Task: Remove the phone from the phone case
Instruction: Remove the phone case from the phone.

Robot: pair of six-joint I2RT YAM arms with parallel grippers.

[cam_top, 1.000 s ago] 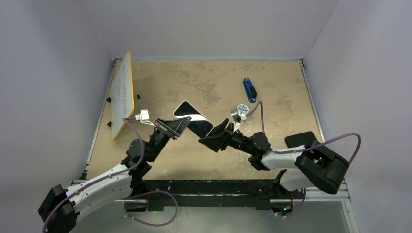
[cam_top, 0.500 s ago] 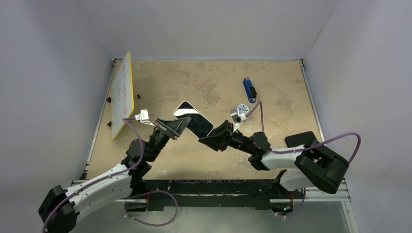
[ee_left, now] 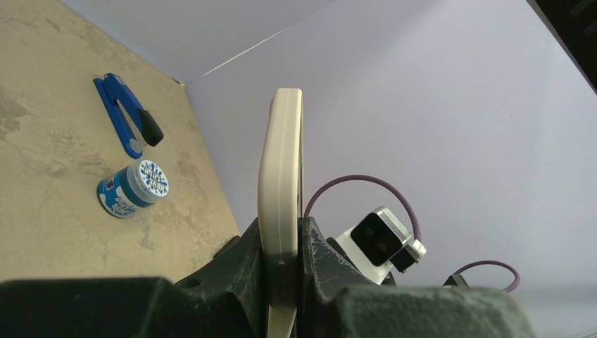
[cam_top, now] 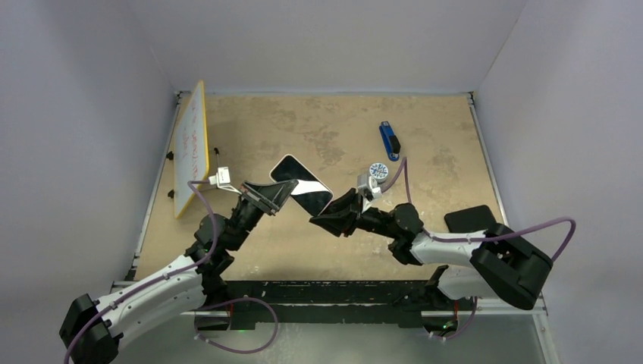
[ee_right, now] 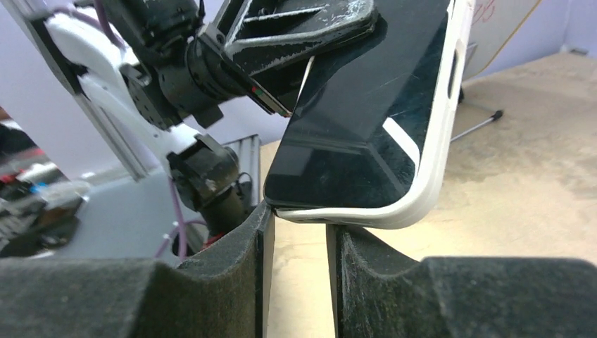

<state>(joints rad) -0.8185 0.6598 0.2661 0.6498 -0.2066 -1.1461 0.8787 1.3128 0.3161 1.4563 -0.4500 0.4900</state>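
- Clamps phone case [ee_left: 280, 176] in left gripper [ee_left: 282, 243]
- Sets right gripper [ee_right: 296, 229] at its corner, grip unclear
- Risks dropping phone [ee_right: 352, 127] onto bench [cam_top: 341, 129] if pried loose suddenly

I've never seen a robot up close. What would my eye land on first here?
Most likely the phone in its white case, held up above the middle of the table, clamped on edge in the left pincer. The right pincer sits at its nearest corner, jaws parted. Beyond that, a blue tool and a small round tin sit at the far right, and a whiteboard leans at the left edge.
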